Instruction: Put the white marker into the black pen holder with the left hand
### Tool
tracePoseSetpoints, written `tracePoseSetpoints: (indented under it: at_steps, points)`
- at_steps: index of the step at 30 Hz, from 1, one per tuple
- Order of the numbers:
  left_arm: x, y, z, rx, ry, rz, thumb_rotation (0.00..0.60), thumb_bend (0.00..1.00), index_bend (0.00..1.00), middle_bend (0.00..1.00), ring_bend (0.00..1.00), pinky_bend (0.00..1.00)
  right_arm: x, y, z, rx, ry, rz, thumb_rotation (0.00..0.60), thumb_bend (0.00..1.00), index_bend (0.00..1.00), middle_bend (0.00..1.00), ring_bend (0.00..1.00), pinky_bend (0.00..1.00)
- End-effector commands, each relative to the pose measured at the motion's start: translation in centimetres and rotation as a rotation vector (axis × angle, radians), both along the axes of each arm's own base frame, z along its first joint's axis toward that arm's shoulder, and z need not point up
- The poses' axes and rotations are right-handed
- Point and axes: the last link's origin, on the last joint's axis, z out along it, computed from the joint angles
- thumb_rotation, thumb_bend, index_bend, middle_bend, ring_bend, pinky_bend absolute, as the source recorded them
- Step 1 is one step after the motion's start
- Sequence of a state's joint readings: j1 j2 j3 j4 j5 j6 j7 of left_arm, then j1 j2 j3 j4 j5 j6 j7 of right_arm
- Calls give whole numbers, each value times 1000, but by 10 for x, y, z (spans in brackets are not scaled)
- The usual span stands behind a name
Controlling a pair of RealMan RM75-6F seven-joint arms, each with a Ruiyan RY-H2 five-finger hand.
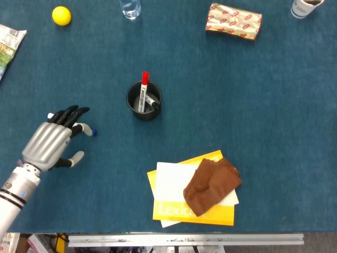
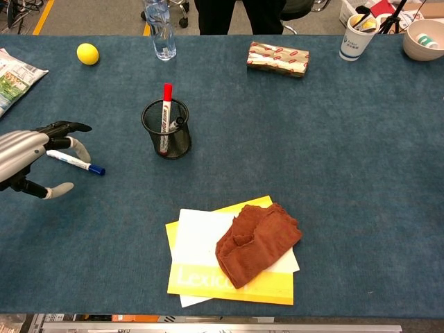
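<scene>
The white marker (image 2: 75,161) with a blue cap lies flat on the blue table, left of the black mesh pen holder (image 2: 165,129). In the head view most of the marker is hidden under my left hand (image 1: 53,141); only its blue cap (image 1: 92,132) and its white tail show. My left hand (image 2: 31,158) hovers over the marker with fingers spread, holding nothing. The holder (image 1: 144,100) stands upright with a red-capped marker and a black one inside. My right hand is out of both views.
A yellow ball (image 2: 87,53) and a water bottle (image 2: 159,30) stand at the back left, a wrapped packet (image 2: 277,58) and a cup (image 2: 355,37) at the back right. A brown cloth (image 2: 257,243) lies on a yellow book (image 2: 232,281) near the front.
</scene>
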State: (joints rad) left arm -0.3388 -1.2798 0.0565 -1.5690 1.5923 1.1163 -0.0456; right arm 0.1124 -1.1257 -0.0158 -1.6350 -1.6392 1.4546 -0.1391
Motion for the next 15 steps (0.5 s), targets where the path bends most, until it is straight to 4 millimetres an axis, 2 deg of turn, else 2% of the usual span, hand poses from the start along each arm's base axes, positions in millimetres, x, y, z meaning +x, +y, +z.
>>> tracePoseSetpoints:
  at_steps: [1, 15]
  points:
    - [1, 6, -5, -11, 23, 0, 600, 297, 347, 67, 11, 122, 0, 0, 0, -1, -1, 0, 600, 0, 299, 324, 202, 262]
    - [1, 28, -13, -6, 66, 17, 600, 297, 349, 59, 5, 115, -1, -1, 0, 4, 1, -5, 600, 0, 299, 324, 202, 262]
